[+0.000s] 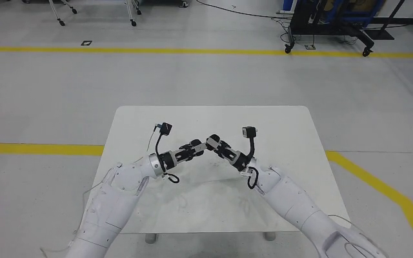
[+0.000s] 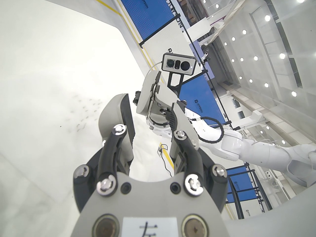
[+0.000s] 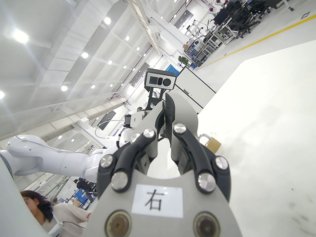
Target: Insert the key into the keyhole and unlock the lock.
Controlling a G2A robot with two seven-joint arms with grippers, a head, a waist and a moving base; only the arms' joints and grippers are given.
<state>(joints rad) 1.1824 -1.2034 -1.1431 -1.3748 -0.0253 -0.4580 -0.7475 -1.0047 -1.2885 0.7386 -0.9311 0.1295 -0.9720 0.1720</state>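
Observation:
A brass padlock point(image 3: 212, 144) with a silver shackle lies on the white table point(image 3: 259, 114), close beside my right gripper's finger. My right gripper point(image 3: 166, 106) is held above the table with its fingers pressed together; no key shows between them. My left gripper point(image 2: 151, 118) is open with nothing between its fingers, and it faces the right gripper point(image 2: 154, 92) a short way off. Seen from the top camera, the left gripper point(image 1: 195, 146) and the right gripper point(image 1: 210, 141) meet tip to tip over the middle of the table, and the padlock is hidden under them.
The white table point(image 1: 271, 129) is bare around the arms, with faint scuff marks point(image 2: 84, 114) on its surface. Its edges lie well away from both grippers. Grey floor with yellow lines surrounds it.

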